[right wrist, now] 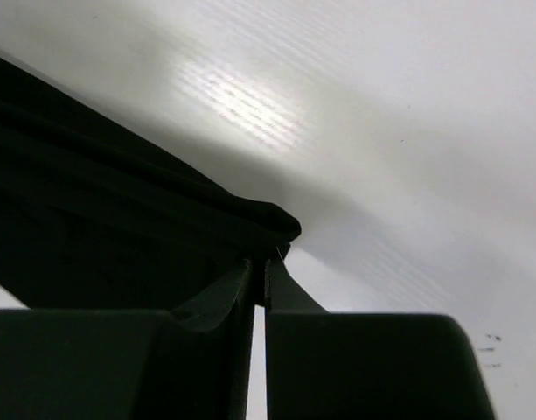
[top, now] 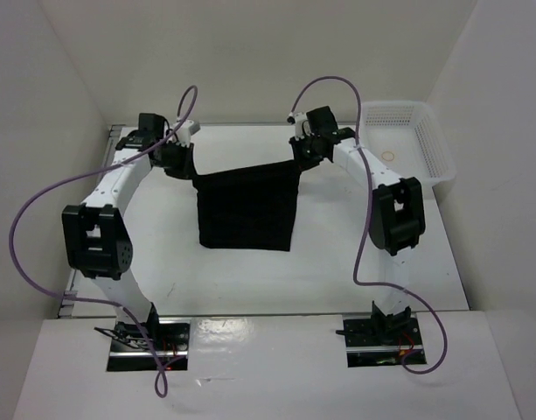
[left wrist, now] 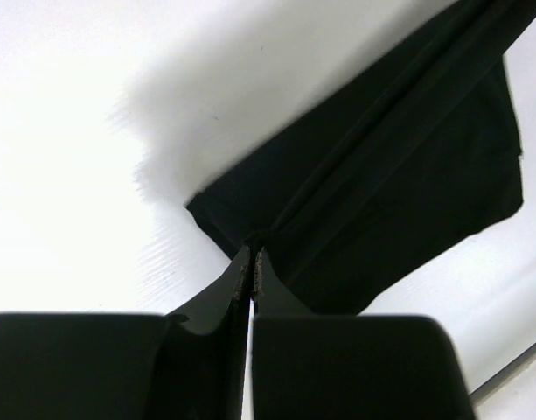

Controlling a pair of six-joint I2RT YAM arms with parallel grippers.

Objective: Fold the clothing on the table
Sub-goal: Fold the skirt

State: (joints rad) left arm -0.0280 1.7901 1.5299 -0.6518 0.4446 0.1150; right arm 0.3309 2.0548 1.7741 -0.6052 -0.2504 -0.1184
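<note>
the left gripper [left wrist: 253, 254] is pinched tight on one top corner of the clothing [top: 247, 210], and the right gripper [right wrist: 261, 262] is clamped on the other. the fabric is plain black and matte, stretched between them as a taut sheet left of the basket [top: 407, 131]. i can't tell whether its lower hem rests on the table [top: 329, 271].

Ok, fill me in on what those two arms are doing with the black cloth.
Both arms are handling the clothing. The left gripper is shut on one upper corner and the right gripper on the other, so the black fabric hangs spread between them over the far half of the table, its top edge nearly straight. A white basket sits at the far right.
</note>
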